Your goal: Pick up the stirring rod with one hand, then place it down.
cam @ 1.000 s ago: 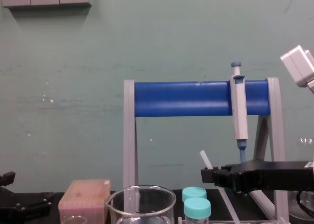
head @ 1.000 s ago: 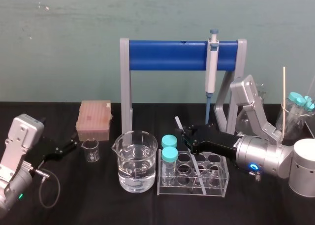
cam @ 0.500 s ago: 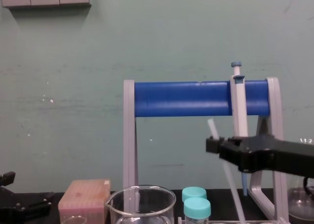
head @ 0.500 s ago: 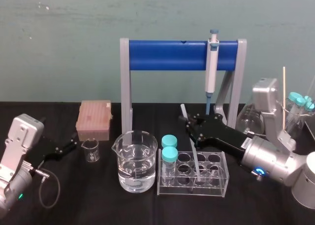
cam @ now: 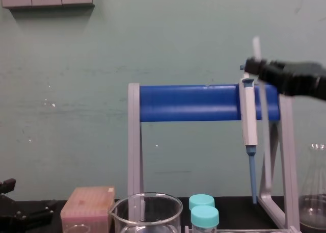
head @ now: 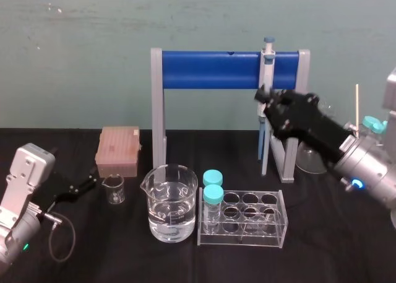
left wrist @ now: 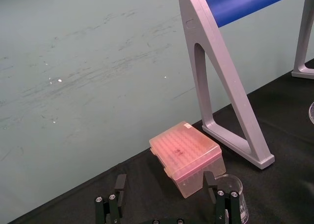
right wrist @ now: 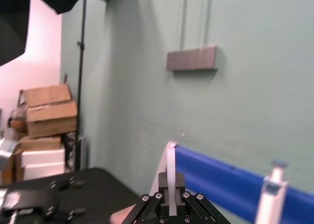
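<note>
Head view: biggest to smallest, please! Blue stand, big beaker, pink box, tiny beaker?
1. blue stand
2. big beaker
3. pink box
4. tiny beaker
The big beaker is nearer the camera than the pink box, so that pair is unsure.

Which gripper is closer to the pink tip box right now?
Left. The left gripper sits low beside the pink tip box; the right gripper is raised by the pipette, holding the stirring rod.
</note>
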